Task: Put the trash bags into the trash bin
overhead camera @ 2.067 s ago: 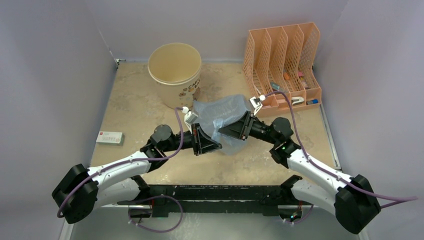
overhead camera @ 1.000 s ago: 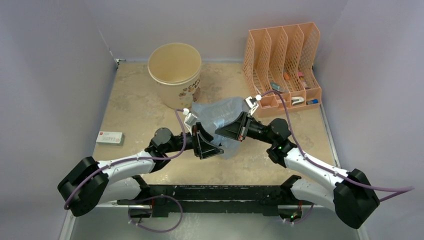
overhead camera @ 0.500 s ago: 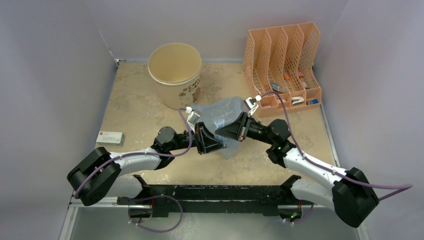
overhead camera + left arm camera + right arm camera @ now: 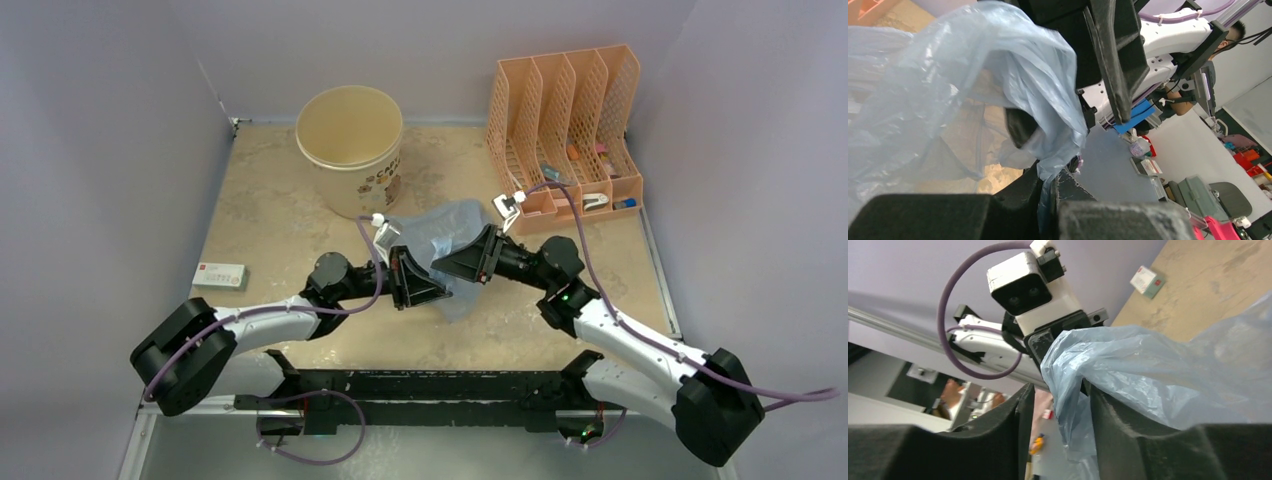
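Note:
The trash bag (image 4: 447,232), thin pale-blue crinkly plastic, hangs bunched between my two grippers above the middle of the table. My left gripper (image 4: 430,290) is shut on a fold of it. In the left wrist view the plastic (image 4: 953,85) runs down into the closed left gripper (image 4: 1050,182). My right gripper (image 4: 440,266) faces it from the right. In the right wrist view the right gripper (image 4: 1062,400) is open, and a strand of the bag (image 4: 1168,365) hangs loosely between its fingers, against the right one. The cream trash bin (image 4: 368,185) stands upright at the back left, apart from both grippers.
An orange mesh file organizer (image 4: 565,110) with small items stands at the back right. A small white box (image 4: 220,275) lies near the left wall. Grey walls close the table on three sides.
My left gripper has stayed shut on the bag. My right gripper has kept its jaws open. The bag has sagged slightly.

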{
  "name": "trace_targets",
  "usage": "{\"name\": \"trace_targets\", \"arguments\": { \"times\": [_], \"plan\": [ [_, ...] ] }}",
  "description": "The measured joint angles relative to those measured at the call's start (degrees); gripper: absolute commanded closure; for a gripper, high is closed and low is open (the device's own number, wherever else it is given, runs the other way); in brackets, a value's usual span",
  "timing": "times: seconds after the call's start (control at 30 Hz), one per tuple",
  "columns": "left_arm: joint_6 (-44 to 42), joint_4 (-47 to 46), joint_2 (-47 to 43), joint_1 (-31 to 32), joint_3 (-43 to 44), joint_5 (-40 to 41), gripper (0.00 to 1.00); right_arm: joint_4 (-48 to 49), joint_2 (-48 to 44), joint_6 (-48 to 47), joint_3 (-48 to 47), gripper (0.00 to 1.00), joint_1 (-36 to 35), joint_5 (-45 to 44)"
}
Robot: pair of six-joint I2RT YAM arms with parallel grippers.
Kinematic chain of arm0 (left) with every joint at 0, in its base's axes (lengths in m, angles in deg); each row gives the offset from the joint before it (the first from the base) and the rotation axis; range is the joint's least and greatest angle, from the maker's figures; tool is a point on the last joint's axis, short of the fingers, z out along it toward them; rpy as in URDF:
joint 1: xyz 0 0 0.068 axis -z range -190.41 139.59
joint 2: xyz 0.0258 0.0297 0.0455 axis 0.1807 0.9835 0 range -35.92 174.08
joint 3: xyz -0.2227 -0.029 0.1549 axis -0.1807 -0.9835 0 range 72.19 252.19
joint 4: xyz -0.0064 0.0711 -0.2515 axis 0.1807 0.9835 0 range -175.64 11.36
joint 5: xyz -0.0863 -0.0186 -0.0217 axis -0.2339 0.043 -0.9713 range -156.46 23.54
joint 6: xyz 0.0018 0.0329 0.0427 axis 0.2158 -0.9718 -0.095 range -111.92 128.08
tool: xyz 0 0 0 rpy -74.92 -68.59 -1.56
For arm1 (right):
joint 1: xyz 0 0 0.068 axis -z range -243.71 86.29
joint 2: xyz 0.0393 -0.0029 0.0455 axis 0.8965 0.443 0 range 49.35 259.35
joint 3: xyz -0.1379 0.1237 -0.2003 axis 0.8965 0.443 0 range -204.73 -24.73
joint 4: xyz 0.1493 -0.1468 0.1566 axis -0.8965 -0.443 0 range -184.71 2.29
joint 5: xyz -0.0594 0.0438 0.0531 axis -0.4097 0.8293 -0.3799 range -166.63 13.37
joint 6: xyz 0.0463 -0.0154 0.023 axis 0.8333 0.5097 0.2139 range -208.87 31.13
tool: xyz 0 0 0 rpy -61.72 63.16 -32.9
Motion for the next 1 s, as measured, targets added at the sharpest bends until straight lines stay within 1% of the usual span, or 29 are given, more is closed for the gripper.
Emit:
{"name": "trace_targets", "arguments": {
  "times": [0.07, 0.2, 0.43, 0.5, 0.57, 0.6, 0.67, 0.7, 0.73, 0.77, 0.8, 0.93, 1.0],
  "plan": [
    [-0.02, 0.52, -0.90, 0.00, -0.37, -0.02, 1.00, -3.08, -0.72, -2.38, -1.27, 0.46, -0.04, -0.74],
    [-0.07, 2.51, -3.52, 0.00, -0.50, -0.02, 1.00, -7.61, -1.60, -6.56, -3.17, 0.44, -0.04, -1.36],
    [-0.24, 4.76, -4.68, 0.00, -0.48, 0.07, 1.00, -13.46, -1.68, -11.02, -3.23, 0.45, -1.77, -1.22],
    [-0.50, 5.68, -4.70, 0.00, -0.46, 0.04, 1.00, -13.60, -1.60, -11.17, -3.23, 0.48, -2.84, -1.33],
    [-0.76, 6.75, -4.70, 0.00, -0.46, 0.09, 1.00, -13.09, -1.44, -11.02, -3.23, 0.54, -3.52, -1.33],
    [-0.98, 7.30, -4.70, 0.00, -0.46, 0.09, 1.00, -12.74, -1.31, -10.93, -3.23, 0.58, -3.69, -1.36],
    [-1.14, 8.22, -4.72, 0.00, -0.37, 0.15, 1.00, -12.61, -1.20, -10.82, -3.28, 0.73, -3.87, -1.49],
    [-1.31, 8.74, -4.83, 0.00, -0.28, 0.17, 1.00, -12.59, -1.11, -10.75, -3.28, 0.83, -3.87, -1.53],
    [-1.53, 9.44, -4.96, 0.00, -0.13, 0.24, 1.00, -12.59, -0.94, -10.64, -3.41, 0.91, -3.85, -1.68],
    [-1.60, 9.88, -5.03, 0.00, 0.00, 0.31, 1.00, -12.68, -0.83, -10.64, -3.61, 0.98, -3.85, -1.88],
    [-1.66, 10.23, -5.07, 0.00, 0.11, 0.39, 1.00, -12.70, -0.70, -10.67, -3.74, 1.00, -3.85, -2.03],
    [-2.32, 11.26, -5.44, 0.00, 0.31, 0.76, 0.62, -13.86, -0.61, -10.82, -4.07, 1.00, -3.85, -3.76],
    [-3.10, 13.25, -6.64, 0.00, 0.31, 1.20, 0.43, -15.50, -1.36, -11.30, -4.13, 1.00, -3.87, -6.69]
  ]
}}
